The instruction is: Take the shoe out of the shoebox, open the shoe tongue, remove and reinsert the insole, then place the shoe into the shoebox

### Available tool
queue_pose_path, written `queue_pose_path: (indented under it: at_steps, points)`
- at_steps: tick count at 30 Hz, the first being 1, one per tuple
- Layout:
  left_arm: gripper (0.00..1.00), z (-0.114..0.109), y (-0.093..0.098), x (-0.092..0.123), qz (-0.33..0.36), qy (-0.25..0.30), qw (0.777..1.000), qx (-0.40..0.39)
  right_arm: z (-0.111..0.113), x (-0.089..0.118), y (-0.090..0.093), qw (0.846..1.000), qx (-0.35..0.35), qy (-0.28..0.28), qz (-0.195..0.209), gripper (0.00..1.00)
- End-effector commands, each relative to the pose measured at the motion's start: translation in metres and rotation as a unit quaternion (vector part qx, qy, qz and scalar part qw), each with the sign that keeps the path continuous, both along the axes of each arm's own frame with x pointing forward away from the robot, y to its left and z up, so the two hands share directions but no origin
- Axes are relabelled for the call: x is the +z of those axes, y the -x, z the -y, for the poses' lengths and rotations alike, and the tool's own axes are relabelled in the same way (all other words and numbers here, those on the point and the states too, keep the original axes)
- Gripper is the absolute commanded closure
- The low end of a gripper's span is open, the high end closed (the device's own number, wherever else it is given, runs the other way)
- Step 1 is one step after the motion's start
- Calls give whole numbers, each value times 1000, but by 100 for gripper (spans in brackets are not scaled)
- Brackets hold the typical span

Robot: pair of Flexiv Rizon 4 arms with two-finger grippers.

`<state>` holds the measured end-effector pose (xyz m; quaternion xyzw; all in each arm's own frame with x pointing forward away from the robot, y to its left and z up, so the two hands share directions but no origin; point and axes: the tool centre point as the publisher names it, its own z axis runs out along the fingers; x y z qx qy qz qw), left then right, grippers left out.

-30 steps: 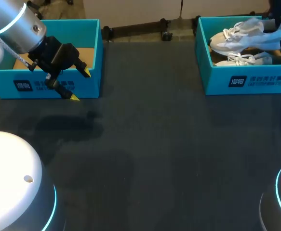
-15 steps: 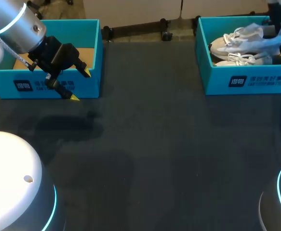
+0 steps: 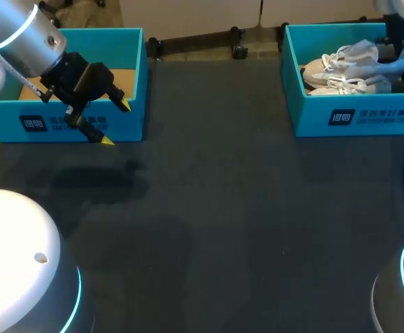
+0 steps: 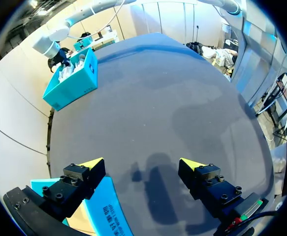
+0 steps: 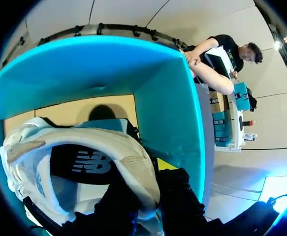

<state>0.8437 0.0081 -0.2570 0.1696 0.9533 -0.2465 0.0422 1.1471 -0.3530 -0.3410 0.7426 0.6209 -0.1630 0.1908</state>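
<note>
Right gripper (image 5: 145, 179) is down inside the open teal cardboard shoebox (image 3: 357, 114) at the far right corner of the dark grey table (image 3: 222, 222). Its fingers are pinched on the heel collar of the white-and-grey lace-up trainer (image 5: 109, 147). One yellow tip shows just outside the collar, close to the box wall. The other finger is mostly hidden by the shoe, so I judge the grip from the collar running down between them.

By my reading this is the last step: the shoe is still held but has been lowered back into the box. It lies tilted on a second pale trainer (image 3: 347, 84) in the same box.

Next I would open the fingers and leave the shoe in the box.

My left gripper (image 3: 114, 123) is spread wide and holds nothing. It hangs by the front wall of the other teal box (image 3: 49, 125) at the far left corner.
</note>
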Motion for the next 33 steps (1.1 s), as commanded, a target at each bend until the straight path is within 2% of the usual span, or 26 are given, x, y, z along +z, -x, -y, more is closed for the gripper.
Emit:
queue_pose_path:
  at_steps: [1,8,10,11,16,17,22,29,33]
  points:
    - [0,-1,2,0,1,-1,1000,0,0,-7,-4,1000,-2,0,-4,100]
    - [0,-1,2,0,1,-1,1000,0,3,-12,-7,1000,-6,0,-1,100]
    - [0,-1,2,0,1,-1,1000,0,5,-12,-8,1000,-7,0,0,90]
    - [0,-1,2,0,1,-1,1000,0,5,-12,-8,1000,-7,-1,1,81]
    - [0,-1,2,0,1,-1,1000,0,6,-12,-9,1000,-5,-2,2,78]
    - [0,-1,2,0,1,-1,1000,0,6,-12,-9,1000,-5,-2,3,73]
    - [0,-1,2,0,1,-1,1000,0,7,-10,-11,1000,-6,-2,6,73]
    - [0,-1,2,0,1,-1,1000,0,7,-5,-9,1000,-8,-7,15,64]
    - [0,-1,2,0,1,-1,1000,0,6,-8,-11,1000,-7,-8,15,64]
